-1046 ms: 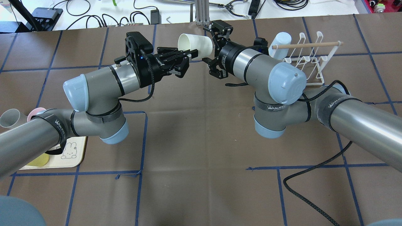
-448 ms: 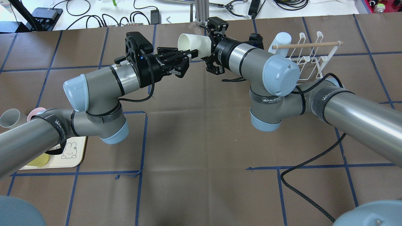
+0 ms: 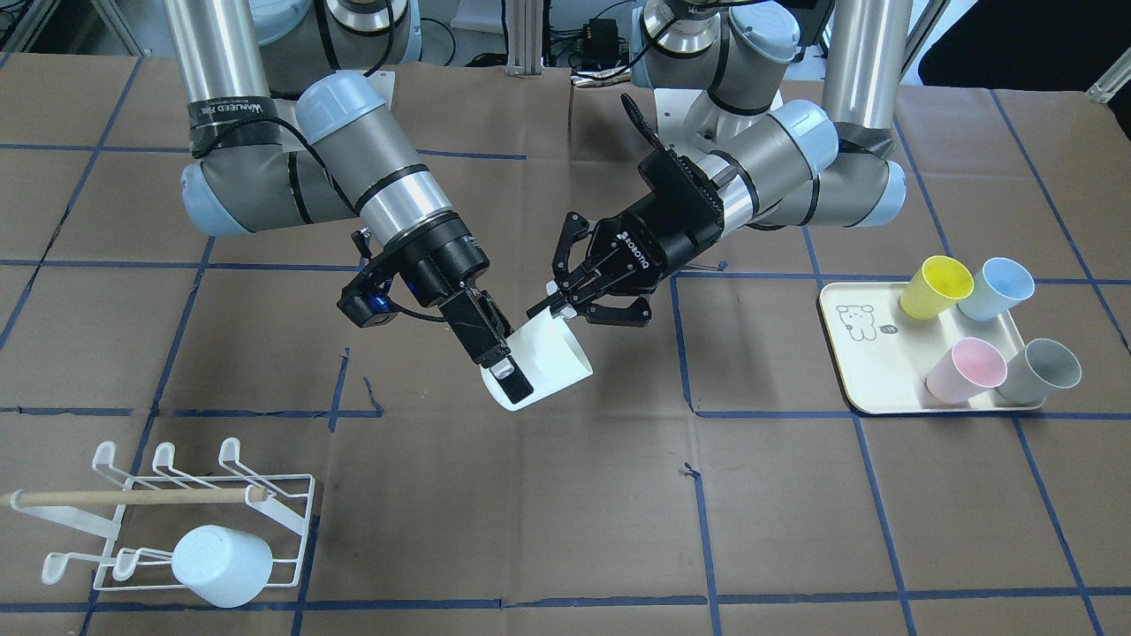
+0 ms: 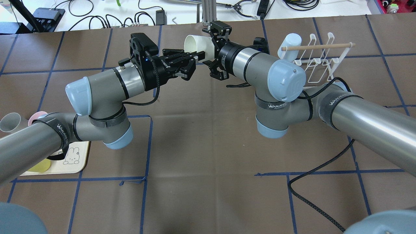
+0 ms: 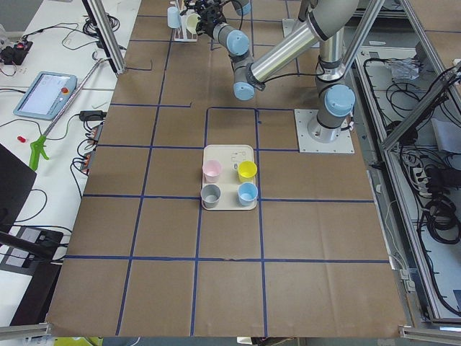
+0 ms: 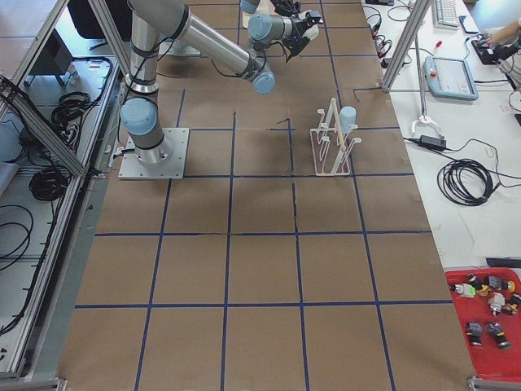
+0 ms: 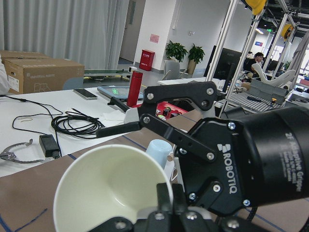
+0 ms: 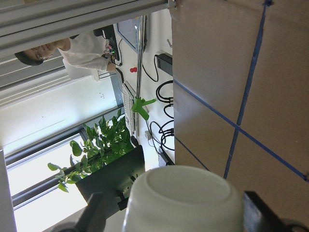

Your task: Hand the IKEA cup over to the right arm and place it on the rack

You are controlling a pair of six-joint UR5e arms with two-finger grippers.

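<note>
Overhead, my left arm [image 4: 29, 146] covers most of the cream tray with the bear drawing [image 4: 81, 162], and the left edge clips the grey cup [image 4: 7, 121]. On the right wrist camera, the white plastic cup [image 8: 186, 198] runs off the bottom. The right gripper [image 8: 181, 212] straddling it is blurred, so I can't call contact. Side cameras: that cup's too small to read.

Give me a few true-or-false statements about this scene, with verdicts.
1. The left gripper grips the white cup at its rim. True.
2. The rack holds no cup. False: a pale blue cup hangs on it.
3. Four cups sit on the tray. True.
4. The right gripper is shut on the white cup. False: its jaws stand open around the cup's base.
</note>
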